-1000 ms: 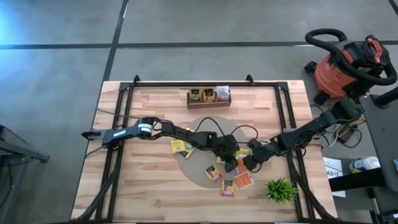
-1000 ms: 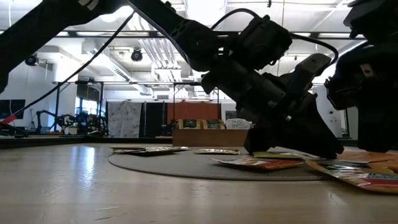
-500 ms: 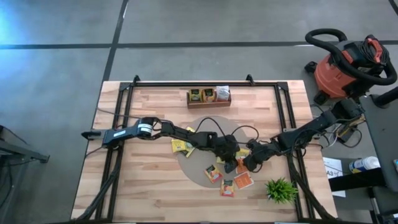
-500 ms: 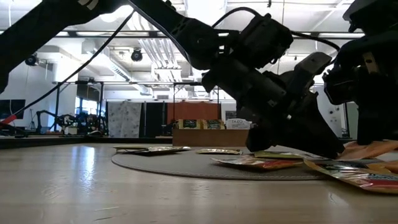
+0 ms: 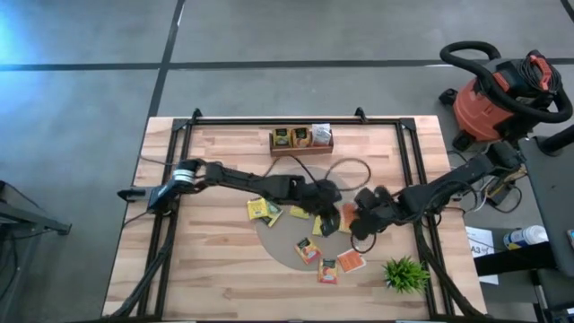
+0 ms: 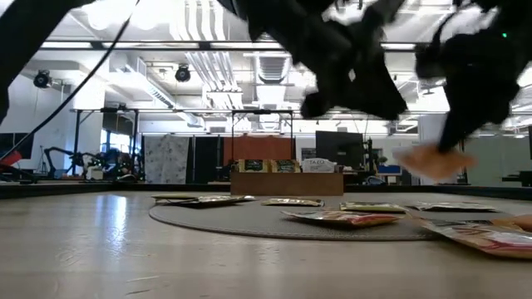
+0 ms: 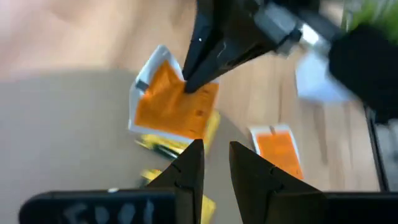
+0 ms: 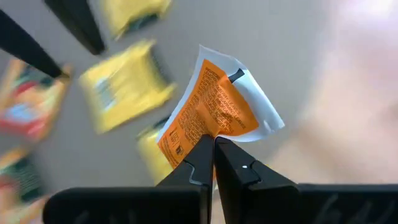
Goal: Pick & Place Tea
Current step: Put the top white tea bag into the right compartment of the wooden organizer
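Packets lay scattered at the near side of the table (image 5: 224, 269): three orange-red ones (image 5: 351, 260) sat on the near rim of the round grey mat (image 5: 285, 242), with one small green plant (image 5: 405, 274) just to their right on the bare wood. Farther in, about five yellow packets (image 5: 262, 211) rested on the mat, two at its left edge, the rest partly hidden under the arms. Above mid-mat the right gripper (image 8: 213, 151) was clamped on one orange packet (image 8: 214, 115) with a white edge, pinched at its lower margin and lifted clear of the mat; the low view showed it hanging in the air. Facing it, close but not touching, the left gripper (image 7: 215, 163) hovered with its fingers (image 7: 189, 168) slightly apart and nothing between them. Beyond both, at the far edge of the table, one wooden tray (image 5: 301, 144) held three more packets standing upright. One red shop vacuum (image 5: 498, 90) stood on the floor past the far right corner.
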Controlling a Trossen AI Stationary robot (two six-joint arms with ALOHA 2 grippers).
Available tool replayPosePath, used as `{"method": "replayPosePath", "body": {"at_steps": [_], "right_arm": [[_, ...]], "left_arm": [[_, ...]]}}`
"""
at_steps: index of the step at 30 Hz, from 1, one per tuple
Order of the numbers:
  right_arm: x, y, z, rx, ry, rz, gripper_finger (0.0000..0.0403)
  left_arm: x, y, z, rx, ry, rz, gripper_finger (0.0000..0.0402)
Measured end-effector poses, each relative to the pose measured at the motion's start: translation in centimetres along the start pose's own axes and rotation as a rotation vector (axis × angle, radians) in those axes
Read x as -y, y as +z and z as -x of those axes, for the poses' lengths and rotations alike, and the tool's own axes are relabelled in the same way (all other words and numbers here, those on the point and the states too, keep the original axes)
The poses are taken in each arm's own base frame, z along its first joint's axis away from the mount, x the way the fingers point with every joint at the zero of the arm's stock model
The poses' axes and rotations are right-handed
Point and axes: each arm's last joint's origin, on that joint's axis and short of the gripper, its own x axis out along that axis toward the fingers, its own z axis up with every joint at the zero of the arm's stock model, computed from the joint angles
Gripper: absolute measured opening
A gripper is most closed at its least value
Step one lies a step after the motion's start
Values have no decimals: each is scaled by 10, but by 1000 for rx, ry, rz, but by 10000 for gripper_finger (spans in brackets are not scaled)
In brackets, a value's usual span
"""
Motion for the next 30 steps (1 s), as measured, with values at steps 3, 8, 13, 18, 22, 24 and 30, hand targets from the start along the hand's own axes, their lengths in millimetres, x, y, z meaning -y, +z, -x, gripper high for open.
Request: {"method": "replayPosePath", "body": {"at_steps": [3,8,13,18,22,24,30], "right_arm": [[-5,12,25,144,-198,146,8],[-16,29,53,302,-470,438,8],[-35,40,52,315,-728,853,8],[-52,50,38,311,-933,1107,8],[-53,59,38,305,-1000,1119,8],[-48,64,39,283,-1024,1113,8],[-34,71,38,218,-1101,1150,8]], "left_arm": [[4,19,28,98,54,32,71],[5,49,77,256,72,126,71],[-6,73,118,361,29,242,71],[-28,81,125,317,-72,395,71],[-33,77,124,282,-123,496,71],[-34,75,123,307,-157,559,71],[-43,80,125,520,-419,777,71]]}}
